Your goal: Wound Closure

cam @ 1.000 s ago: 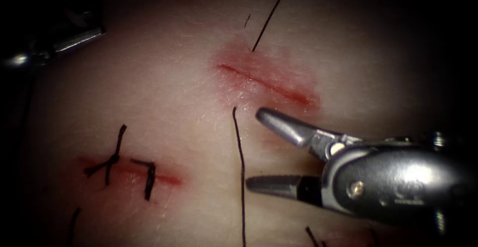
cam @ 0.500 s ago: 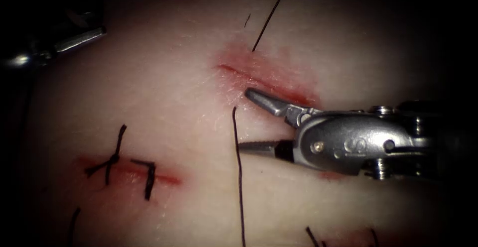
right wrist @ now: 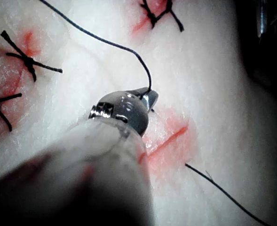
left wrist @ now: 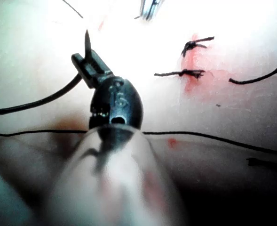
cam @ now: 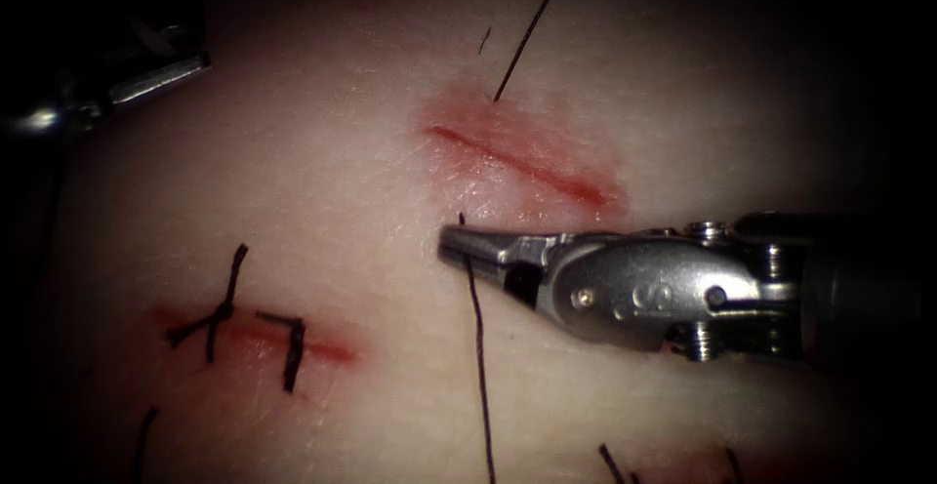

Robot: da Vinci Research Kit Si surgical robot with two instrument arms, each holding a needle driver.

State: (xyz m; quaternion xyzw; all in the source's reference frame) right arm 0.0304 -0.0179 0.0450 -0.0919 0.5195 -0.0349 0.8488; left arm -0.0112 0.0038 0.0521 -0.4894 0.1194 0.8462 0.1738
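The open cut (cam: 527, 167) is a short red line on the pale tissue (cam: 322, 201). Black thread (cam: 476, 347) comes out of the tissue just below the cut and runs down the picture. My right tool (cam: 449, 242) lies across it near that exit, jaws shut on the thread (right wrist: 105, 42). A second thread length (cam: 532, 30) enters above the cut. My left tool (cam: 190, 62) rests at the far upper left, away from the cut. In the left wrist view its jaws (left wrist: 84, 59) are shut on the curved needle (left wrist: 39, 100) near the tip, clear of the tissue.
A second cut (cam: 322, 350) at the lower left carries tied stitches (cam: 229, 313) with short cut ends. More thread ends (cam: 610, 460) lie at the bottom edge. Knotted stitches (right wrist: 27, 61) show beside the right tool, and others (left wrist: 190, 73) beyond the left tool.
My right tool moved left and up to the thread beside the cut, and its wide-open jaws closed on it. The left tool has not moved.
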